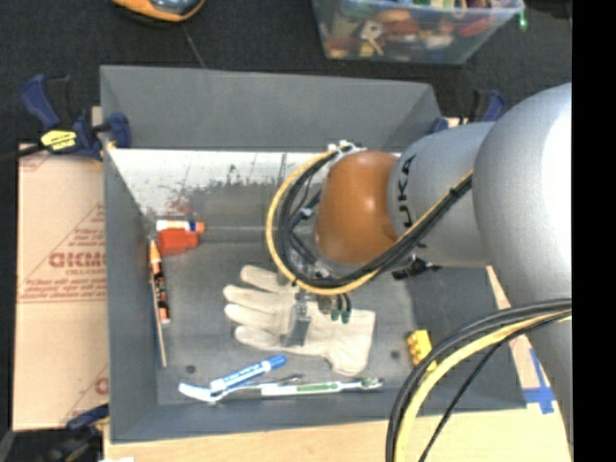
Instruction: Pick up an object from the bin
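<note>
Bin (221, 181) inspected, left to right, with clock bearings taken from my gripper (298, 327).

At 9 o'clock, a thin orange-and-black stick (159, 282) lies along the left wall. At 10 o'clock, well apart from me, an orange block (178, 237) with a blue tip sits near the back wall. At 7 o'clock a blue marker (241, 373) lies on the floor. Just beside it, toward 6 o'clock, lies a white toothbrush (308, 386) with green marking.

A white glove (258, 308) lies flat in the middle of the bin. Its digit end points to 9 o'clock and its cuff to 4 o'clock. My gripper stands directly over its palm, down at the fabric. Whether it is released or clenched, I cannot tell.

At 3 to 4 o'clock, a small yellow block (418, 345) lies near the right wall, apart from the glove.
</note>
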`<state>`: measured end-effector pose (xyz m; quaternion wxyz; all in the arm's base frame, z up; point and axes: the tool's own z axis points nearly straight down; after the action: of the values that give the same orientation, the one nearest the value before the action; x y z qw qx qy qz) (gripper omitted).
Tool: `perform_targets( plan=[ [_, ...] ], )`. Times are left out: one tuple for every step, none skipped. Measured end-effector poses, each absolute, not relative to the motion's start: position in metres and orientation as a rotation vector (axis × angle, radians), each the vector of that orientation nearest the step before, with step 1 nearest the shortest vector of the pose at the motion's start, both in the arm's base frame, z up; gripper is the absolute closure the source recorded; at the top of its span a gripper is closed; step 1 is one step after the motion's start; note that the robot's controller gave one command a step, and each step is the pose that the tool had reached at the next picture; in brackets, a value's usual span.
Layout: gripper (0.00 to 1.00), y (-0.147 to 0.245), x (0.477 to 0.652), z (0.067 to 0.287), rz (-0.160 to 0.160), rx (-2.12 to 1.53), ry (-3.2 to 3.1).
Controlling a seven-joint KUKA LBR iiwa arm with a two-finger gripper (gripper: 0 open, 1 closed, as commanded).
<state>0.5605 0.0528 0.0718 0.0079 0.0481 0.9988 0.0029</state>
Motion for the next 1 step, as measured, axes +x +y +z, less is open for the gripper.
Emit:
perform_targets(
  plan=[
    [1.0, 0.0571, 0.5509, 0.0741, 0.009, 0.386, 3.104]
  ],
)
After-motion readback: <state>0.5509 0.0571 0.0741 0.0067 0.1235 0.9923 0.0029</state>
